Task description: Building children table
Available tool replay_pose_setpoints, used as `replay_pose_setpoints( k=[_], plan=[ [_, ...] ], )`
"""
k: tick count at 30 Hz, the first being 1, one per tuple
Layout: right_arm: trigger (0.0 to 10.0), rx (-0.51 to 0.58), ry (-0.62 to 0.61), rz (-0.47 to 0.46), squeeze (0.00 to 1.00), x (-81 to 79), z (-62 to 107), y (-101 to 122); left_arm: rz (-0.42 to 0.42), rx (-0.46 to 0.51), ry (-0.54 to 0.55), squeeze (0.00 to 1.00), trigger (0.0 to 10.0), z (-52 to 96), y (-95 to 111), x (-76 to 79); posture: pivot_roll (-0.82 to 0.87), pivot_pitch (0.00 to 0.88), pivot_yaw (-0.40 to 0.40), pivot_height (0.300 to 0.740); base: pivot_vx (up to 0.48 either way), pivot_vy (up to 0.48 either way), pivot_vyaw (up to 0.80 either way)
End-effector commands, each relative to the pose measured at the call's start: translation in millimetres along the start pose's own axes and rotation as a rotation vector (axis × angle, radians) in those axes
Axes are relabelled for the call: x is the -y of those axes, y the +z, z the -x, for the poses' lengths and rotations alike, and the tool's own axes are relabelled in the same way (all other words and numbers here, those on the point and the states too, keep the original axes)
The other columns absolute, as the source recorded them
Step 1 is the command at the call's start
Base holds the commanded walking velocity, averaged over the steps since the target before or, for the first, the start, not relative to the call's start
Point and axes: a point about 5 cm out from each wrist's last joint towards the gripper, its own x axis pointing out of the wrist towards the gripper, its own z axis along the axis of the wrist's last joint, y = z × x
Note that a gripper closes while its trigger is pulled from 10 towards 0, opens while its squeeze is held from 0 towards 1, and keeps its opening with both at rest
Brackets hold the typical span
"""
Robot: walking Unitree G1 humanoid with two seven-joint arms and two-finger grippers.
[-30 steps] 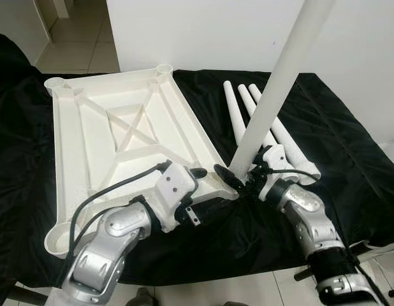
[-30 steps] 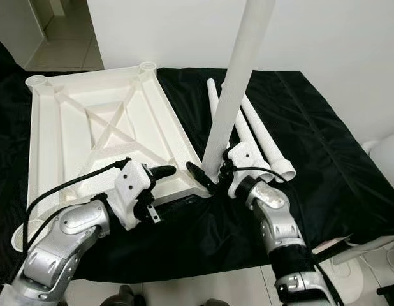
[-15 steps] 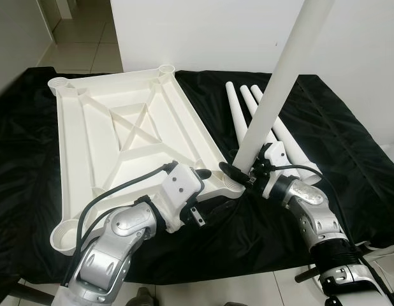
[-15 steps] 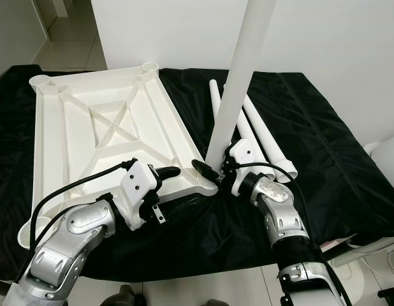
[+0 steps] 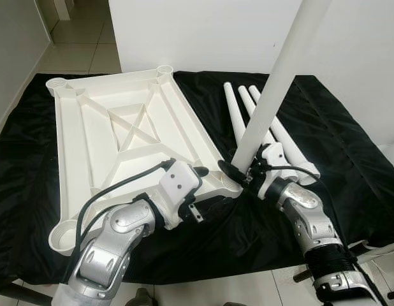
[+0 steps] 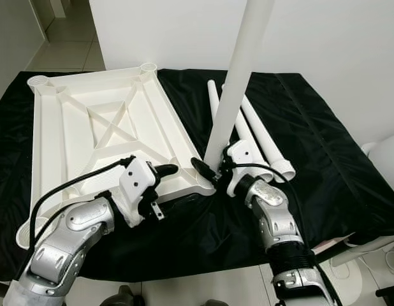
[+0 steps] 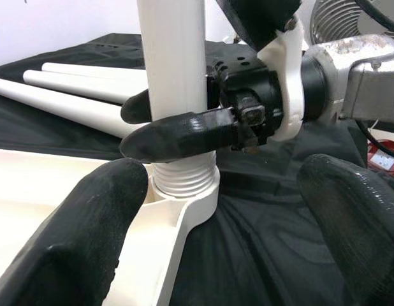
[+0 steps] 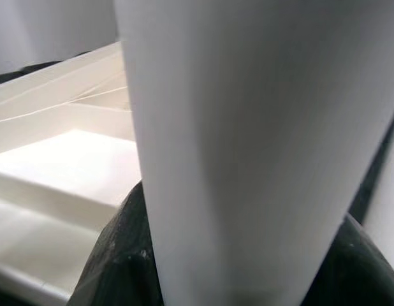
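Leg seated in the tabletop's corner socket

Right gripper (image 7: 184,118) fingers clamp the stiff, smooth, likely light leg (image 5: 273,95) low by its threads; left gripper (image 7: 222,223) gapes open, hovering over the tabletop's near edge.

The tabletop (image 5: 120,134) lies inverted on the left; three loose legs (image 5: 248,111) lie right; one leg (image 5: 273,89) stands at its near-right corner socket (image 7: 184,191).
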Motion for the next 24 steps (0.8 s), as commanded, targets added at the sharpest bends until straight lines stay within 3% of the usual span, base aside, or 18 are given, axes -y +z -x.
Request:
replay_pose_setpoints(
  k=[1, 3, 5, 8, 18, 22, 24],
  plan=[
    [10.0, -0.058, -0.065, -0.009, 0.00, -1.1, 2.7, -13, -0.007, -0.014, 0.111, 0.00, 10.0, -0.4, -2, -5.9, -0.04, 0.000, -0.028, 0.740, 0.000, 0.000, 0.00],
    [10.0, -0.055, -0.184, 0.010, 0.00, -5.2, 1.7, -15, -0.010, -0.015, 0.113, 0.00, 10.0, -0.2, -2, -7.1, -0.04, 0.000, -0.030, 0.740, 0.000, 0.000, 0.00],
    [10.0, -0.055, -0.184, 0.010, 0.00, -5.2, 1.7, -15, -0.010, -0.015, 0.113, 0.00, 10.0, -0.2, -2, -7.1, -0.04, 0.000, -0.030, 0.740, 0.000, 0.000, 0.00],
    [10.0, -0.045, -0.304, -0.006, 0.00, -11.0, 0.0, -16, -0.015, -0.016, 0.117, 0.00, 10.0, 0.2, -3, -8.0, -0.04, 0.000, -0.030, 0.740, 0.000, 0.000, 0.00],
    [10.0, -0.066, -0.460, -0.071, 0.00, -23.8, -4.0, -18, -0.020, -0.018, 0.116, 0.00, 10.0, 0.6, -3, -7.6, -0.03, 0.000, -0.031, 0.740, 0.000, 0.000, 0.00],
    [10.0, -0.098, -0.613, -0.146, 0.00, -35.3, -7.5, -23, -0.023, -0.021, 0.118, 0.00, 10.0, 1.3, -4, -8.4, -0.03, 0.000, -0.032, 0.740, 0.000, 0.000, 0.00],
    [10.0, -0.098, -0.613, -0.146, 0.00, -35.3, -7.5, -23, -0.023, -0.021, 0.118, 0.00, 10.0, 1.3, -4, -8.4, -0.03, 0.000, -0.032, 0.740, 0.000, 0.000, 0.00]
  ],
)
